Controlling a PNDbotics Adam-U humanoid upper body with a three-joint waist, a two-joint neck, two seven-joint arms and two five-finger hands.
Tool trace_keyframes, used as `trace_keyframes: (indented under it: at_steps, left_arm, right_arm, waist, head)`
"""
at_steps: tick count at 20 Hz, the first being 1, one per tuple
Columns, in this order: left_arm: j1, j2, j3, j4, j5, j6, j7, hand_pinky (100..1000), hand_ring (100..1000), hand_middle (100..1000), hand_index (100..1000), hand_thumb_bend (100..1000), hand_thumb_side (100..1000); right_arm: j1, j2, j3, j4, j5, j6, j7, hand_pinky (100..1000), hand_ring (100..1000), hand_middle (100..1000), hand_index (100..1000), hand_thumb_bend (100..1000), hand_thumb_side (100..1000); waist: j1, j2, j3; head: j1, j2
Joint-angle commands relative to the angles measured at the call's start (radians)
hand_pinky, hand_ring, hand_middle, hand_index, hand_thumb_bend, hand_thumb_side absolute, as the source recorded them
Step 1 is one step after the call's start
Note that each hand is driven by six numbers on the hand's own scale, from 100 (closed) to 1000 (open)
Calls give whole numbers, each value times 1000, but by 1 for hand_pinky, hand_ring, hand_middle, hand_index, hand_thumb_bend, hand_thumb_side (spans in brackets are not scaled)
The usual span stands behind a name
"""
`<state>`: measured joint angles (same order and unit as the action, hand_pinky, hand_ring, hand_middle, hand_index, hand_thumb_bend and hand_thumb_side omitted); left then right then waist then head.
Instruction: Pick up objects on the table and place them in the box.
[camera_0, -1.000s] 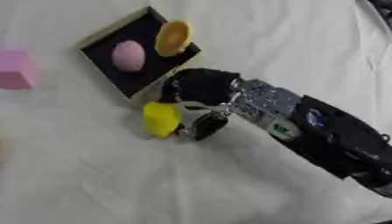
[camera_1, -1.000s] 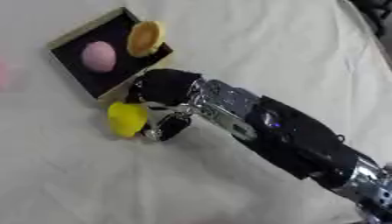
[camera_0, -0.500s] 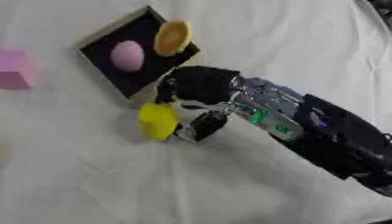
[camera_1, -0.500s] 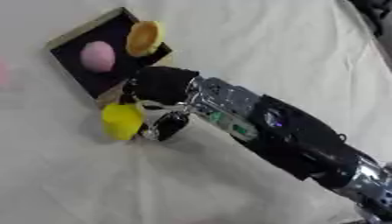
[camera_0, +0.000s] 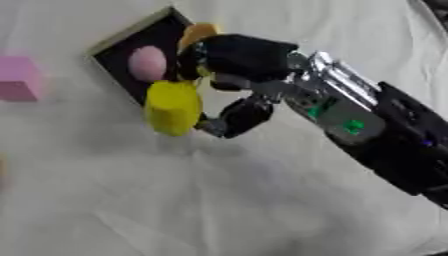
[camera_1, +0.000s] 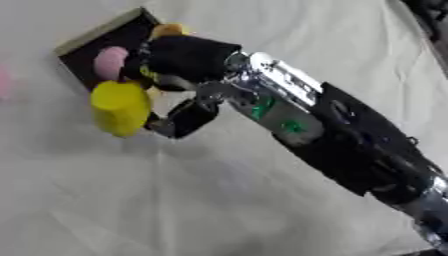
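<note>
My right hand (camera_0: 243, 56) reaches in from the right and is shut on a yellow block (camera_0: 172, 107), which hangs between the curled fingers and the thumb (camera_0: 234, 117). The block sits just off the near corner of the black box (camera_0: 167, 39), overlapping its tan rim. Inside the box lie a pink ball (camera_0: 147, 63) and an orange object (camera_0: 199, 31), the latter partly hidden behind my hand. My left hand shows in neither view.
A pink cube (camera_0: 19, 85) rests on the white cloth at the far left, apart from the box. My right forearm (camera_0: 367, 130) crosses the right half of the view.
The right hand has carried the yellow block up off the cloth and closer to the box's near corner. The box and pink cube have stayed in place.
</note>
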<state>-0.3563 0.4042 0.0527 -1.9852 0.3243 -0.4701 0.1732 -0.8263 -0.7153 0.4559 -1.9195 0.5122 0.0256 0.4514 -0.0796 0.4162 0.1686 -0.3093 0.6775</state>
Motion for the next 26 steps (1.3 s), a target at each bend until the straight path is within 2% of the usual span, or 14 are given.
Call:
trace_keyframes:
  at_steps: [1,4,10,19,25,26]
  left_arm:
    - [-15,25,0,-15,3,-1,-1,694,728,604,787,100,594]
    - [-19,27,-1,-15,4,0,-2,694,728,604,787,100,595]
    - [-31,31,-3,-15,4,-1,-5,693,729,604,787,100,594]
    - [-68,41,-15,-15,10,-4,-22,692,730,603,787,100,593]
    - [-82,44,-19,-15,13,-5,-29,692,730,602,786,100,593]
    - [-85,45,-20,-15,14,-5,-30,692,730,602,786,100,593]
  right_arm:
    - [-48,-58,-48,-8,-90,23,-2,860,779,586,725,100,222]
    - [-84,-74,-51,58,-117,16,-2,862,786,592,730,100,228]
    - [-140,-55,-68,191,-114,-4,-40,863,792,595,734,100,221]
    - [-216,-17,-114,420,30,-94,-202,852,805,616,751,100,220]
    - [-241,17,-130,538,96,-156,-242,855,836,673,796,100,256]
    - [-241,20,-131,554,111,-162,-243,856,841,686,804,100,193]
  waist:
    - [1,-33,3]
    - [-6,-31,8]
    - [-15,-17,21]
    - [-40,28,67]
    - [-50,46,87]
    - [-52,47,90]
  head:
    - [3,5]
    - [0,0]
    - [-6,-15]
    - [-43,-54]
    - [-67,-63]
    - [-69,-64]
